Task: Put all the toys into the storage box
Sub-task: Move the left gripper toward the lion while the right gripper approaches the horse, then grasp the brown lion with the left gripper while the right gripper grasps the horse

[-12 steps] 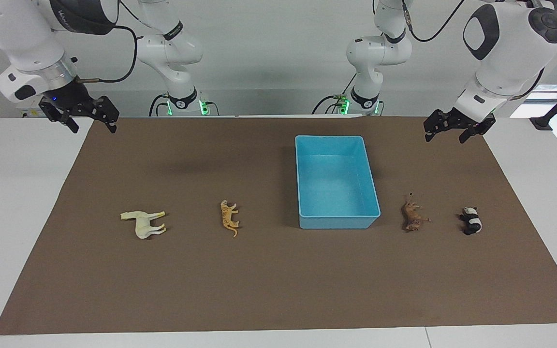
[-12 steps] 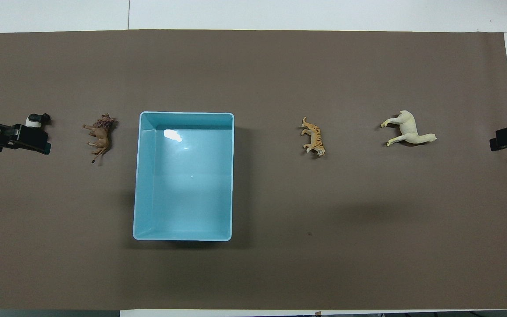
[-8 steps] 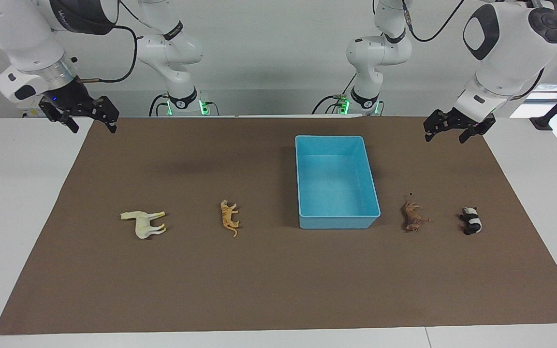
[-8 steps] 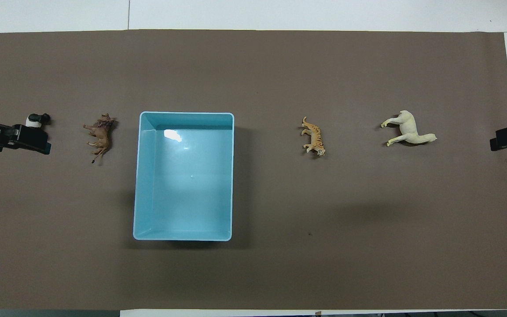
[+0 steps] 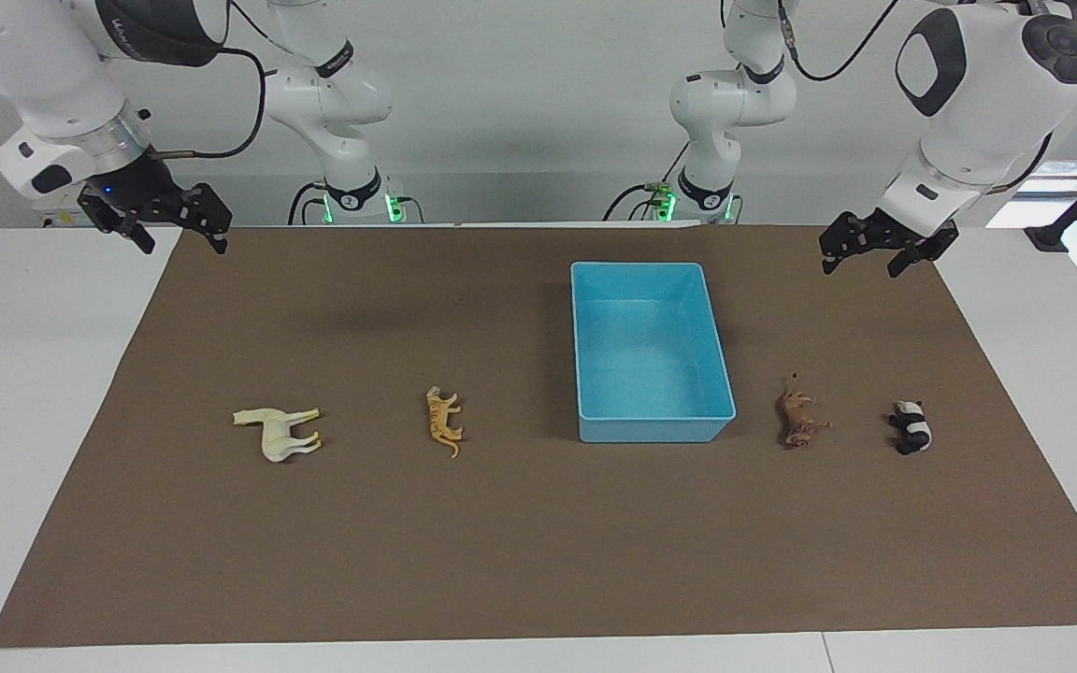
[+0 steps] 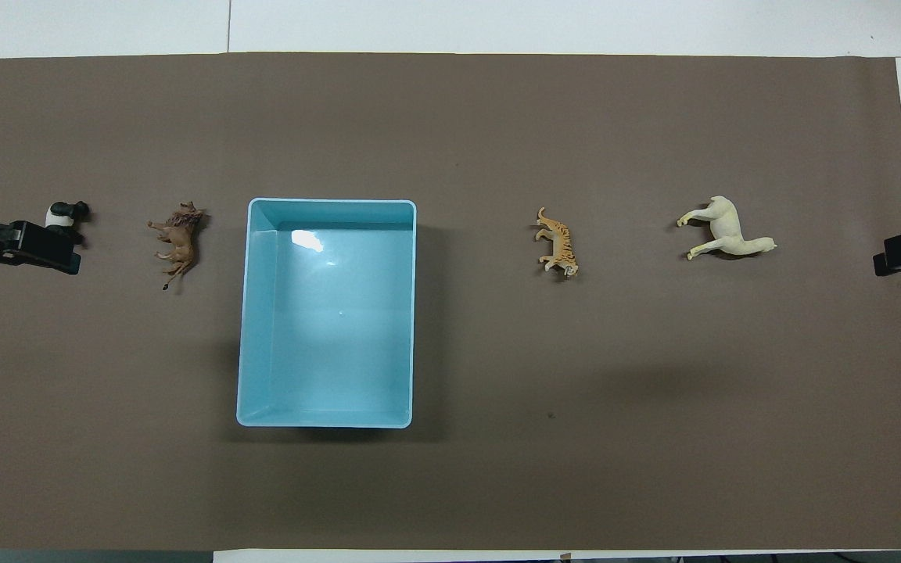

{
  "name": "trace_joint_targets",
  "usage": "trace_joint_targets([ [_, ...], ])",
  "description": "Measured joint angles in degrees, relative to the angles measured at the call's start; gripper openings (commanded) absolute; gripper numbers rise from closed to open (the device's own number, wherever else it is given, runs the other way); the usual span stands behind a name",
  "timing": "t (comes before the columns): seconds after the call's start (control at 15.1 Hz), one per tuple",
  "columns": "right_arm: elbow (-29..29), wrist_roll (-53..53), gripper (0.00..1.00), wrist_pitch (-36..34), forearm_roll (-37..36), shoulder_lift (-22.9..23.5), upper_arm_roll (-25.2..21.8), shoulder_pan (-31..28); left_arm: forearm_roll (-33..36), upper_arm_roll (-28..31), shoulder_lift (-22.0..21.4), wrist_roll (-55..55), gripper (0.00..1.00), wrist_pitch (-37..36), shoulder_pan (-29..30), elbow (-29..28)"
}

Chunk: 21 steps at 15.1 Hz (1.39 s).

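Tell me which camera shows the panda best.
The facing view. There the panda lies in full sight on the brown mat, apart from both grippers. In the overhead view the raised left gripper covers most of it, leaving only its head end showing.

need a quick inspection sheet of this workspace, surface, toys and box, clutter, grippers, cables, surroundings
surface: brown mat laid over a white table.
job's things: blue box holds nothing; horse, tiger, lion and panda lie on the mat in a row, tiger and lion beside the box, horse toward the right arm's end, panda toward the left arm's end.
clutter: nothing seen.
grippers: left gripper and right gripper both open, holding nothing, raised over the mat's short ends.
cables: black cables run along both arms, off the mat.
surroundings: plain pale wall; green lights at the arm bases.
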Motion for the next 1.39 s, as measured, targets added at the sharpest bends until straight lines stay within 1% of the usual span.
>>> trace_joint_targets([
  [0.13,-0.01,0.0,1.0,0.0,0.0,0.0,0.0,0.0,0.0,0.07,-0.12,-2.01,1.0,1.3,0.71,-0.21],
  [0.27,-0.44,0.0,1.0,1.28,0.0,0.02,0.0,0.01,0.0,0.1,-0.38,-4.75,1.0,5.54,0.98,-2.32],
  [0.46,-4.65,-0.03,1.0,7.32,0.0,0.55,0.07,0.1,0.0,0.14,-0.02,-5.67,1.0,12.33,1.71,-6.93],
  [0.6,-8.1,-0.05,1.0,12.08,0.0,2.21,0.2,0.15,0.0,0.14,2.16,-6.25,1.0,17.23,1.95,-8.58],
  [0.73,-10.2,-0.05,1.0,17.23,0.0,5.33,0.35,0.2,-0.02,0.09,5.52,-8.12,1.0,22.43,1.95,-9.4],
  [0.93,-13.07,-0.09,1.0,28.52,0.01,10.95,0.44,1.03,-0.02,0.0,11.6,-10.57,1.0,33.26,1.97,-11.15],
  [1.06,-14.34,-0.09,1.0,33.51,0.01,13.63,0.49,1.96,-0.02,0.01,13.73,-10.86,1.0,40.01,2.13,-13.87],
  [1.19,-14.95,-0.09,1.0,36.75,0.01,15.63,0.5,2.87,-0.02,-0.15,14.94,-10.88,1.0,42.06,2.15,-15.43],
  [1.39,-15.28,-0.12,1.0,39.52,0.01,18.31,0.5,3.2,-0.02,-0.7,16.19,-10.88,1.0,42.24,1.34,-15.98],
])
